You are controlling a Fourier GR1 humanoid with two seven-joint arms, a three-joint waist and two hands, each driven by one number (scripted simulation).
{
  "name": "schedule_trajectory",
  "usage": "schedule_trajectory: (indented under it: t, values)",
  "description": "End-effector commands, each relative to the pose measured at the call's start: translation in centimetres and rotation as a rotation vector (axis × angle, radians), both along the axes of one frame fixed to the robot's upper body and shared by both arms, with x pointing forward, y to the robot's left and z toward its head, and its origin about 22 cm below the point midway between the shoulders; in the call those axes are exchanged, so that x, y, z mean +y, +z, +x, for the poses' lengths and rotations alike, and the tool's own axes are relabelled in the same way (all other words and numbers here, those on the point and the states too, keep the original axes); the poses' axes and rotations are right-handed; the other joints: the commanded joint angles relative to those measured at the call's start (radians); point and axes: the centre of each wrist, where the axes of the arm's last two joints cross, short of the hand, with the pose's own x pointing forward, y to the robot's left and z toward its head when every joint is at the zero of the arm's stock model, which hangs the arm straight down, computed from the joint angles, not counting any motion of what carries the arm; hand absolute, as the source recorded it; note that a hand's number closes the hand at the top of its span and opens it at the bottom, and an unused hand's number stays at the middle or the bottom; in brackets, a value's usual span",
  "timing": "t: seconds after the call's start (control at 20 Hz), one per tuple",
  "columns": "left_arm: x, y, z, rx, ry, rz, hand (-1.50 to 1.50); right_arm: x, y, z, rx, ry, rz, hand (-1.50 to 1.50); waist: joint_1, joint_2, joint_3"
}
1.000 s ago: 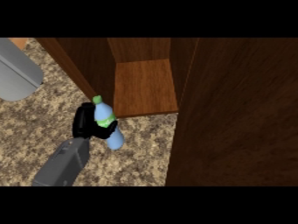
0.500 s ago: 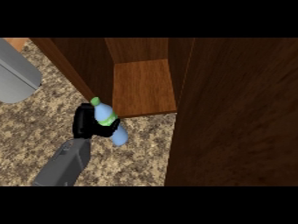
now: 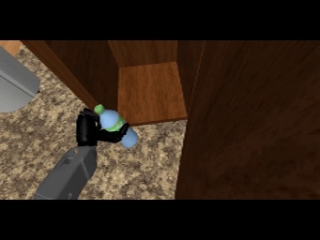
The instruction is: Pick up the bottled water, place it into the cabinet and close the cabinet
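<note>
The bottled water (image 3: 114, 123) is pale blue with a green cap and green band. It lies tilted in my left hand (image 3: 88, 129), whose fingers curl round its middle. The cap points up-left, towards the cabinet's left wall. Hand and bottle hover over the speckled counter (image 3: 24, 154), just at the front left corner of the open wooden cabinet (image 3: 152, 91). The bottle's lower end is short of the front edge of the cabinet's floor board. My right hand does not show.
A wide dark wooden panel (image 3: 259, 126) fills the right side, next to the cabinet's opening. A big grey rounded body (image 3: 3, 79) juts in at the upper left edge. A slanted wooden side wall (image 3: 76, 75) borders the opening on its left.
The hand with the bottle has crept slightly up towards the cabinet's front edge. The forearm has barely moved.
</note>
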Motion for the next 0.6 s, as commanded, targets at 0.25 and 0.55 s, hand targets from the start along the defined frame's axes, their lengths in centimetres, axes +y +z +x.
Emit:
schedule_trajectory:
  t: [0.25, 0.55]
  values:
    - [-8.0, 6.7, 5.9, -0.073, -0.105, -0.172, 1.5, -0.7, 0.4, 0.4, -0.016, 0.017, 0.013, -1.5, -0.058, 0.035, -0.028]
    - [-7.3, 7.2, 6.4, -0.081, -0.069, -0.142, 1.5, -1.5, 0.4, 0.7, -0.016, 0.032, 0.001, -1.5, -0.071, 0.037, -0.026]
